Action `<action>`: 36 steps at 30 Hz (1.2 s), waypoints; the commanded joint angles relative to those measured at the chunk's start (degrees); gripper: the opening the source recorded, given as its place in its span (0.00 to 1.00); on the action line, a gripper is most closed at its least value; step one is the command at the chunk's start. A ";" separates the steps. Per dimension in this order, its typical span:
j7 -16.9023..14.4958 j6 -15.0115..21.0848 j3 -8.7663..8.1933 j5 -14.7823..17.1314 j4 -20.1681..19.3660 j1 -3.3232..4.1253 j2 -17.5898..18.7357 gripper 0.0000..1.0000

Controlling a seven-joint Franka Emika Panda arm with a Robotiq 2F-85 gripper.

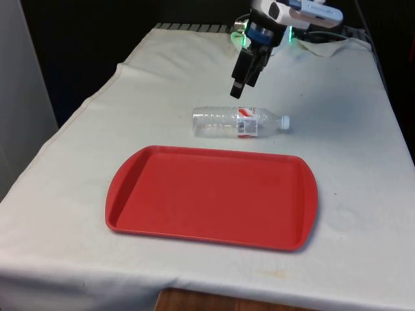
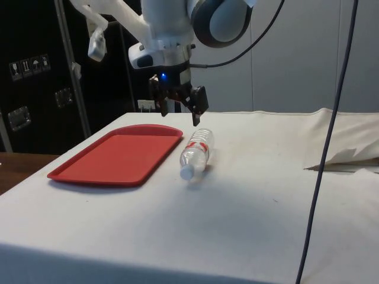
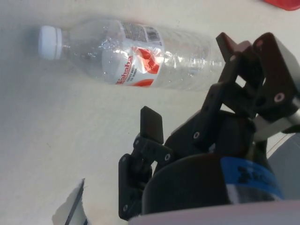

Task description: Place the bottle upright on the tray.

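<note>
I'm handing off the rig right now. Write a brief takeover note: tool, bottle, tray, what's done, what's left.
Tool: open, holding nothing, hanging in the air above the bottle.
Bottle: clear plastic, white cap, lying on its side on the cloth just beyond the tray's far edge.
Tray: red, nothing on it.
Done: nothing grasped yet.
Left: descend, grip the bottle, lift, turn it upright, set it on the tray.

White arm [image 2: 166,23] w/ black claw [image 2: 179,109]
</note>
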 commanded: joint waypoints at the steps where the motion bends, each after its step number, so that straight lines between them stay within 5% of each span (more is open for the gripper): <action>1: 0.00 0.00 0.00 0.00 0.00 0.00 0.00 1.00; 29: -10.26 -1.26 1.15 -0.57 -0.92 0.06 0.23 1.00; 36: -11.00 -2.58 1.09 -3.50 -0.97 0.29 0.63 1.00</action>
